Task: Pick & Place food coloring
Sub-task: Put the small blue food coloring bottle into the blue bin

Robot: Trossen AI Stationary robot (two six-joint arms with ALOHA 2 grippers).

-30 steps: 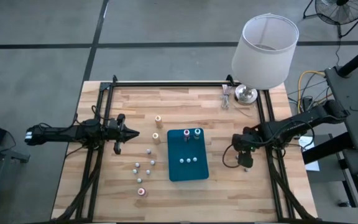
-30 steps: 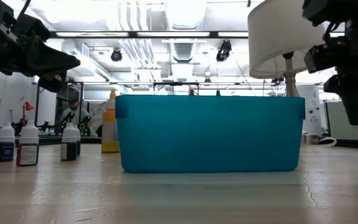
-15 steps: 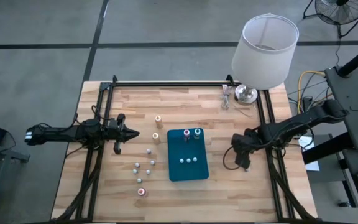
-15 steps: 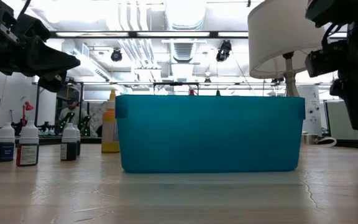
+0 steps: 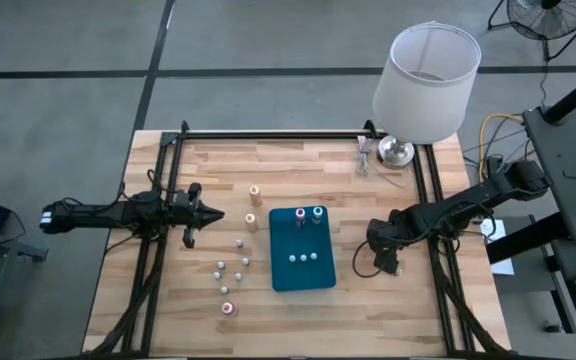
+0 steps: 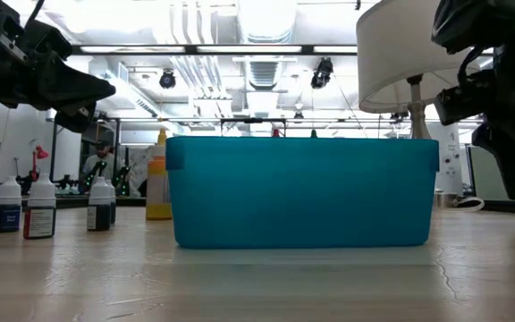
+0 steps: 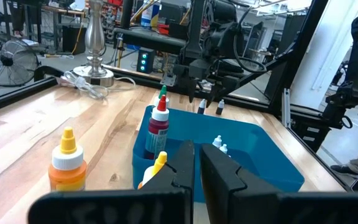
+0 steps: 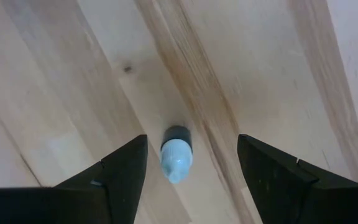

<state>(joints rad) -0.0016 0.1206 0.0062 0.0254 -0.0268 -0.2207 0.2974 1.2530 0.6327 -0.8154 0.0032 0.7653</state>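
A small bottle [image 8: 176, 154] is seen standing on the worktop [image 8: 260, 74] right of the tray [image 5: 302, 250], centred between the wide-open, empty fingers [image 8: 126, 168] of the right gripper [image 5: 385, 262]. It should be lowered straight, then closed gently so the bottle is not tipped. The left gripper [image 5: 200, 213] is kept shut, empty, near the other bottles [image 5: 236, 265].

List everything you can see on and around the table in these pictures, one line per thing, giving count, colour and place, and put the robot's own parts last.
Tray: one, teal, middle of the table.
Bottles in the tray: five seen from above, two taller with magenta and dark tops, three small whitish.
Orange bottles: two, left of the tray's far end.
Small bottles: about six, whitish, one pink-topped, left of the tray.
Single bottle: one, pale blue cap, standing under the right gripper.
Lamp: one, white shade, silver base, far right corner.
Table: one, light wood.
Left gripper: shut, left of the tray.
Right gripper: open, astride the single bottle.
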